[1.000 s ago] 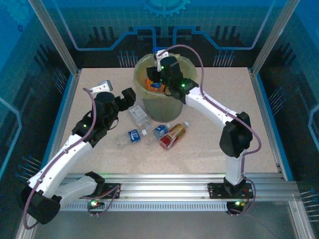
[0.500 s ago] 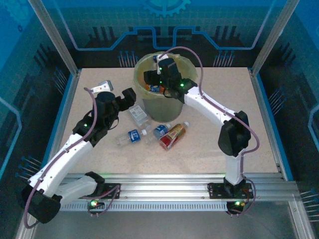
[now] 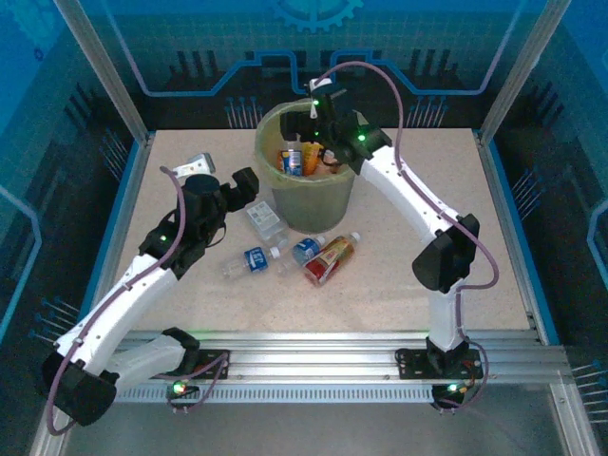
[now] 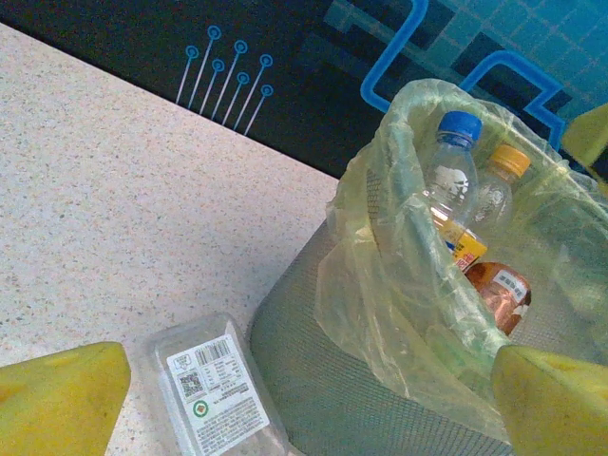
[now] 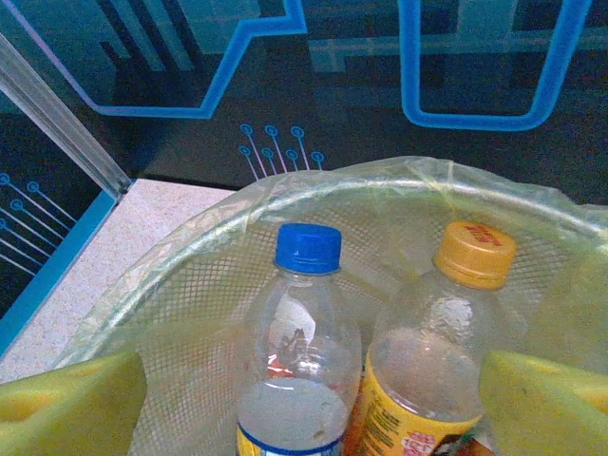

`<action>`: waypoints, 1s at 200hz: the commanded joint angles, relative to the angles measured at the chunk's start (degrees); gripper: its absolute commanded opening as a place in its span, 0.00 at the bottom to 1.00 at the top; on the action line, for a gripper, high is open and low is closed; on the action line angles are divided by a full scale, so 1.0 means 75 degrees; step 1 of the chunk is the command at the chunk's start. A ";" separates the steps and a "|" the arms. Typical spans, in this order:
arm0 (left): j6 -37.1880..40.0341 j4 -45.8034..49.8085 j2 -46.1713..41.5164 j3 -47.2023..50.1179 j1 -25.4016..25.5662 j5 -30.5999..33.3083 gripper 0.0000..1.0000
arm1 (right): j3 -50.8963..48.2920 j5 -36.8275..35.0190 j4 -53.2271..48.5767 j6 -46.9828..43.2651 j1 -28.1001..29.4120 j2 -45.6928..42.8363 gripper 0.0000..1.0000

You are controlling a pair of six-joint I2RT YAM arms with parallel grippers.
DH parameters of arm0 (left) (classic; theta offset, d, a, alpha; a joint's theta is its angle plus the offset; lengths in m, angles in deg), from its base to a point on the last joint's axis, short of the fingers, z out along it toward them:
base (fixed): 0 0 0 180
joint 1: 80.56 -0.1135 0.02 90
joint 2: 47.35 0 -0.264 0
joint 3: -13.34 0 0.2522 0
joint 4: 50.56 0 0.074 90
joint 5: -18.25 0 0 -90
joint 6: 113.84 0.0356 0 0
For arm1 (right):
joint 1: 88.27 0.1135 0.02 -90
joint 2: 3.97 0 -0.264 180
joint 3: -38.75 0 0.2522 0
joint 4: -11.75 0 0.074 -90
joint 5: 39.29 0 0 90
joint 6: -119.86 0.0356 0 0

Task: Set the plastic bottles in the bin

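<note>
Over the bin [image 3: 313,211], right gripper [image 5: 304,404] spread and empty above a blue-capped bottle [image 5: 299,313] and an orange-capped bottle [image 5: 446,351] standing inside; left gripper [image 4: 304,399] spread wide, seemingly to straddle the white-labelled bottle [image 4: 214,389] lying just beside the bin.

The bench [image 3: 380,285] is a pale, speckled, matt board. The bin [image 4: 304,399] has a dull olive wall with a fine mesh texture. The bag [image 4: 380,275] lining it is thin, translucent, crinkled plastic with a soft sheen. The blue-capped bottle [image 5: 299,332] and the orange-capped bottle [image 5: 437,351] are clear, glossy plastic. The flat bottle [image 4: 214,394] carries a white printed label, paper by the look. The pads [image 5: 71,399] of the right gripper [image 5: 309,404] look like matt yellow foam. The white arm shells [image 3: 408,195] are smooth and shiny. The front rail [image 3: 323,344] is bare metal.
</note>
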 commanded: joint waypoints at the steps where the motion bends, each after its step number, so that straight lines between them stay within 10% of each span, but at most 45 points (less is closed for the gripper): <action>1: -0.0085 0.0303 0.0089 0.0020 -0.0081 -0.0177 0.99 | 0.0633 0.0072 -0.0960 -0.0208 -0.0039 -0.0058 0.94; 67: -0.0491 0.2024 0.0051 0.0169 -0.0116 -0.0331 0.99 | 0.0134 -0.0147 -0.2046 -0.0247 -0.0059 -0.1395 1.00; 200: -0.6532 0.2098 -0.0610 0.2717 0.0619 -0.0856 0.99 | -0.3613 -0.0627 -0.2277 0.0365 -0.0386 -0.4147 1.00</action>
